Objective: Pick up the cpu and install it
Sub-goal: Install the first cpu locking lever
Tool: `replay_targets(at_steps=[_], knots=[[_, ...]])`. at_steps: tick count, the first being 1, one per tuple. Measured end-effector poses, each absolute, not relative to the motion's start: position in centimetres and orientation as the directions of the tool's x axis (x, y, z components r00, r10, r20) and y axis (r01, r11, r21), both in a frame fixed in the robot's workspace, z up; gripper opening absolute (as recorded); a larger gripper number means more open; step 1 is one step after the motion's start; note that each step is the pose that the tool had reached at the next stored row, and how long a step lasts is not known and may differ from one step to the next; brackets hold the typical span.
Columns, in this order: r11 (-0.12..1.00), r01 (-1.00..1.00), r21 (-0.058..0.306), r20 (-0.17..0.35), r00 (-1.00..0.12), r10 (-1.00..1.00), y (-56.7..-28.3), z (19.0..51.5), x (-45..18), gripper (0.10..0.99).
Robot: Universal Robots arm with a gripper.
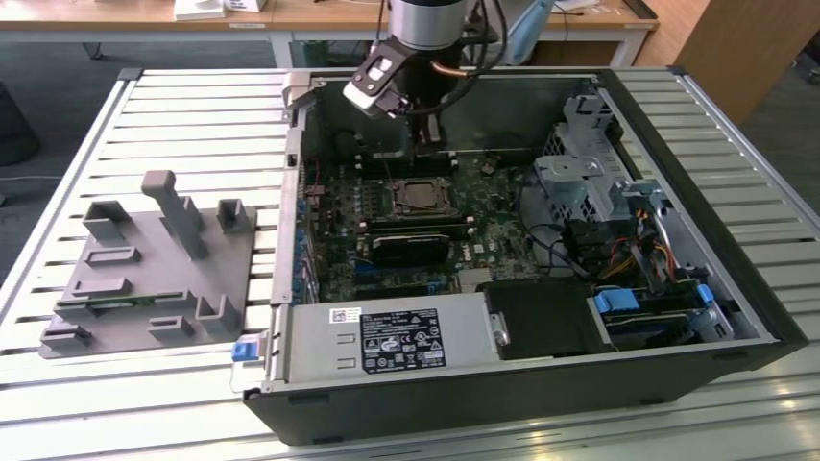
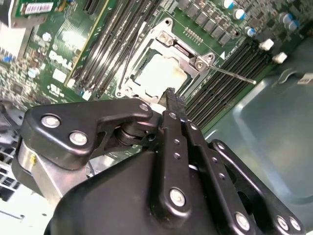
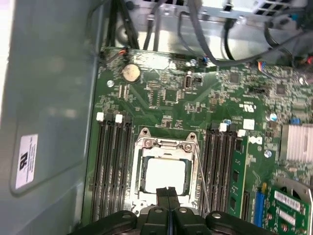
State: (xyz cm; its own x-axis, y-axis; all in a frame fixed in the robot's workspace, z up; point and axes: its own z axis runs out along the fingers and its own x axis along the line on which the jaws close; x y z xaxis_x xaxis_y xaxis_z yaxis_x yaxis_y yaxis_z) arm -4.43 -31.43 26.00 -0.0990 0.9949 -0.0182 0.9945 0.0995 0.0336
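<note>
While the claw [image 3: 167, 191] hovers over the cpu [image 3: 165, 174], it's fully closed.

the cpu [image 3: 165, 175] lies flat in its socket [image 3: 166, 143] (pale silvery top up).

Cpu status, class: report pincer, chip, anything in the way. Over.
Pincer shut, empty, hovering over the socket. Cpu lies in socket, not gripped. Thin metal lever juts beside socket; nothing between pincer and cpu.
</note>
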Motion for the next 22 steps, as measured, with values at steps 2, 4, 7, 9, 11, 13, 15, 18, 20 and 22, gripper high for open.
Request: replay_targets(at_steps=[2, 4, 7, 9, 11, 13, 15, 18, 20, 22], knots=[[0.135, 0.990, 0.033, -0.019, -0.135, 0.991, -31.43, 26.00, -4.43, 0.106], [0.171, 0.985, 0.033, -0.019, -0.171, 0.985, -31.43, 25.98, -4.44, 0.106], [0.224, 0.974, 0.033, -0.019, -0.224, 0.974, -31.43, 25.95, -4.44, 0.106], [0.261, 0.965, 0.033, -0.019, -0.260, 0.965, -31.44, 25.92, -4.44, 0.106], [0.314, 0.949, 0.033, -0.019, -0.314, 0.949, -31.43, 25.84, -4.47, 0.106], [0.333, 0.942, 0.033, -0.019, -0.332, 0.943, -31.43, 25.79, -4.58, 0.106], [0.353, 0.935, 0.033, -0.019, -0.352, 0.936, -31.43, 25.73, -4.69, 0.106], [0.397, 0.917, 0.033, -0.020, -0.397, 0.918, -31.43, 25.69, -4.72, 0.106], [0.430, 0.902, 0.033, -0.019, -0.430, 0.903, -31.43, 25.67, -4.72, 0.106], [0.459, 0.888, 0.033, -0.019, -0.458, 0.889, -31.43, 25.66, -4.73, 0.106]])
